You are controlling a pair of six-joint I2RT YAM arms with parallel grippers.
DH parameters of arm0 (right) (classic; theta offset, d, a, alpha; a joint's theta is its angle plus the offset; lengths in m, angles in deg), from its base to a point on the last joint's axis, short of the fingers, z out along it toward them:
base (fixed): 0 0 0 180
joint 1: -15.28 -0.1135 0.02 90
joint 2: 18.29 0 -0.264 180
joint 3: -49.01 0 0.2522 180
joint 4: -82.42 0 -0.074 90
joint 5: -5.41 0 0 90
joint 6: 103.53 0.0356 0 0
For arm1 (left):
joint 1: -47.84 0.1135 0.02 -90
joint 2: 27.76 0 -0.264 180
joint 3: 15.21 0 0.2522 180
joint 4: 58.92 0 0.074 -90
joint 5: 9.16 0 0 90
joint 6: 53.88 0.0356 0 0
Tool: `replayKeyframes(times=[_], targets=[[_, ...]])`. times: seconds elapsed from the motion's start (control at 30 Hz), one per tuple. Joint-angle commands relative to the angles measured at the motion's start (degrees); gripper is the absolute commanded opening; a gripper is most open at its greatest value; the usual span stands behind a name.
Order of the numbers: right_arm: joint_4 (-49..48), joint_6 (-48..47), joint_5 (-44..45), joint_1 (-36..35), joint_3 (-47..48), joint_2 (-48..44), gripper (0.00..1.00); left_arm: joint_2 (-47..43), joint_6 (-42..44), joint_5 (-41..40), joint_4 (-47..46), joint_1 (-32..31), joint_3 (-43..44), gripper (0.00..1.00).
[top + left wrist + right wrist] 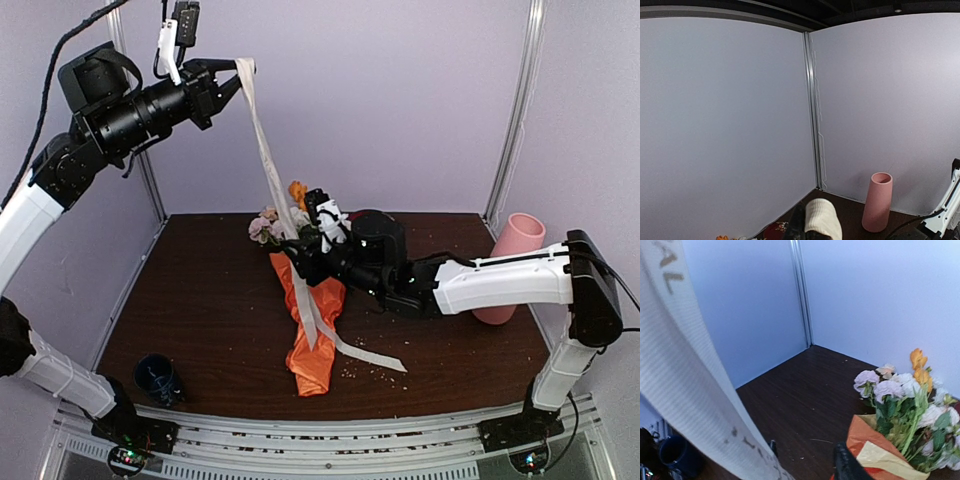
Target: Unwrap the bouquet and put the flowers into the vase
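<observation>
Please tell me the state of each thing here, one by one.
Ribbon: stretched up from the bouquet, loose end on the table.
Left gripper: shut on the ribbon, raised high.
Bouquet: lying on the table, wrapped.
Right gripper: raised, by the ribbon; open or shut unclear.
Vase: upright, nothing sticking out.
Cup: upright.

Bright, even light and faint shadows; the close ribbon blurs, wrist views bow at edges.

Dark blue cup at front-left, brown table, pale lilac walls
</observation>
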Motion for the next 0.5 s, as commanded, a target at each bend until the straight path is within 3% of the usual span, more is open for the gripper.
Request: replayKeyframes(times=[0.0, 0.2, 0.47], targets=[[-1.81, 0.78, -2.73, -0.16, 0.65, -0.4, 0.31, -1.41, 1.24, -0.91, -3.04, -0.16, -1.08, 0.0], [-0.88, 1.71, -1.16, -0.18, -2.27, -3.95, 0.0, -2.25, 1.45, -3.43, -3.76, -0.18, -3.36, 0.0], [4.98, 3.52, -0.4, -0.25, -11.67, -17.56, 0.0, -3.82, 2.0, -17.66, -5.66, -0.06, -14.4, 0.0]])
